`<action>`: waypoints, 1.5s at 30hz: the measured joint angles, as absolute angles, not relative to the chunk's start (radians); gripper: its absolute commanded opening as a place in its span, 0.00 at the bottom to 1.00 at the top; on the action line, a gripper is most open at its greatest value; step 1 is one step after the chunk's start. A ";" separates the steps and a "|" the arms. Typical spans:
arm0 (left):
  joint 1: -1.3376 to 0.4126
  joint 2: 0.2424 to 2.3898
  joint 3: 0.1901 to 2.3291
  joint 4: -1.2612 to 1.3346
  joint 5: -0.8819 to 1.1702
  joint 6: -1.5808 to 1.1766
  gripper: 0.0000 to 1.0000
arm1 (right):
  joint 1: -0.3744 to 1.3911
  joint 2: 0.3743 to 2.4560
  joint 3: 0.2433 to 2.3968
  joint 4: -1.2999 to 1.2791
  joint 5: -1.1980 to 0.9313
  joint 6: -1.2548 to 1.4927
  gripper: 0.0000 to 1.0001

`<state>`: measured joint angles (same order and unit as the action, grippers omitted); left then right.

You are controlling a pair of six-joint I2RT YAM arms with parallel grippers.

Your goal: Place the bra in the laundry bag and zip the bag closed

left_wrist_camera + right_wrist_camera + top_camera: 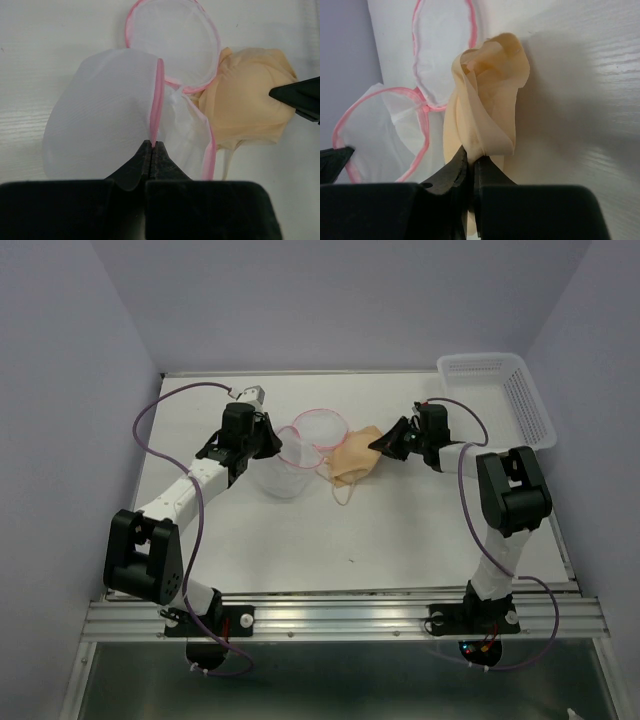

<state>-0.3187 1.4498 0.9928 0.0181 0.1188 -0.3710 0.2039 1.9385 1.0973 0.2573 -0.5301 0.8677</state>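
The white mesh laundry bag (290, 470) with a pink zipper band lies open mid-table, its round lid (320, 428) flipped back. My left gripper (272, 443) is shut on the bag's pink rim (156, 120), holding it up. The peach bra (352, 458) lies just right of the bag, touching it. My right gripper (382, 445) is shut on a fold of the bra (487, 125), lifting it. In the left wrist view the bra (250, 100) sits right of the bag (105, 120), with the right gripper's tip at the frame's right edge.
A rigid white slotted basket (498, 395) stands at the back right corner. The table's white surface (400, 530) extends toward the near edge. Purple walls close in the left, back and right sides.
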 measured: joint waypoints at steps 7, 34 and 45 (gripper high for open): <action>-0.319 1.478 1.035 0.018 0.158 -0.356 0.00 | 0.204 1.724 1.050 0.263 -0.472 0.756 0.01; -0.466 1.664 1.241 0.017 0.333 -0.371 0.00 | 0.228 1.514 0.912 0.611 -0.533 0.711 0.01; -0.466 1.719 1.243 -0.001 0.291 -0.448 0.00 | 0.368 1.638 0.791 0.683 -0.571 0.754 0.01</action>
